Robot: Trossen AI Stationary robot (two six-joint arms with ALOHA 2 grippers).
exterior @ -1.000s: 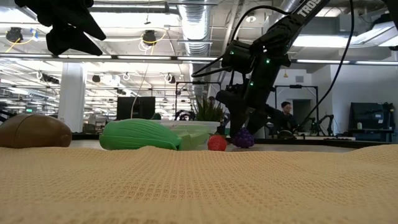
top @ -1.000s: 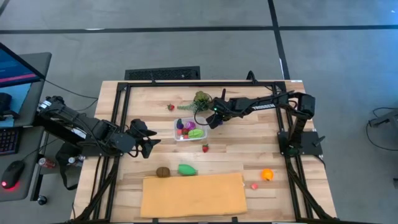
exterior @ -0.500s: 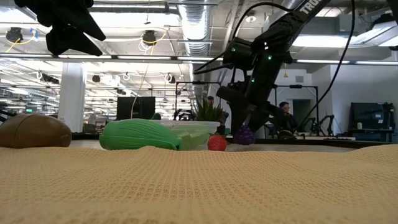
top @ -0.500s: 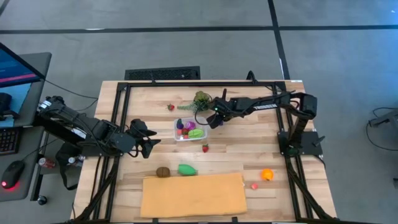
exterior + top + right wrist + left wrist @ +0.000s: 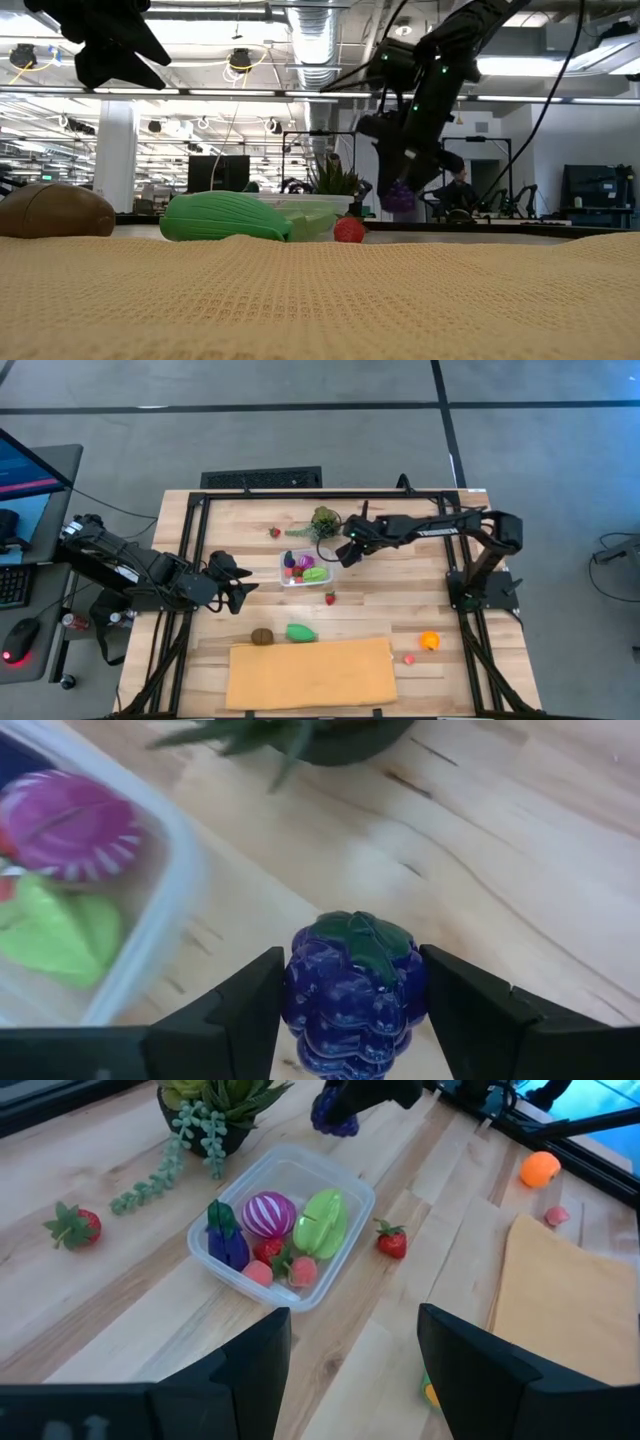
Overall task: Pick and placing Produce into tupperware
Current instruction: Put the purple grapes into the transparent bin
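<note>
A purple bunch of grapes [image 5: 352, 990] with a green top hangs above the wood, just off the far right corner of the clear tupperware [image 5: 284, 581], and my right gripper [image 5: 344, 550] is shut on it. The tub [image 5: 340, 1252] holds a striped pink piece, a green piece, a dark blue piece and small red ones. Loose produce lies on the table: a strawberry [image 5: 274, 532], another strawberry [image 5: 329, 598], a brown piece [image 5: 262, 636] and a green piece [image 5: 301, 632]. My left gripper [image 5: 240, 582] stands open and empty, left of the tub. My right gripper pinches the grapes by their two opposite sides [image 5: 300, 992] between its two fingers [image 5: 240, 1010]. The fingers come slanting down from the table's right side. The bunch [image 5: 400, 196] is lifted clear of the table, its green top toward the wrist.
A leafy green plant [image 5: 324, 520] stands just beyond the tub, close to the right gripper. A tan cloth [image 5: 310, 672] covers the near middle of the table. An orange piece [image 5: 429, 641] and a pink piece [image 5: 409, 658] lie at the near right.
My right gripper has risen with the grapes, which were down at the table's surface beside the tub and now hang clear above it. The gripper has stayed shut on them.
</note>
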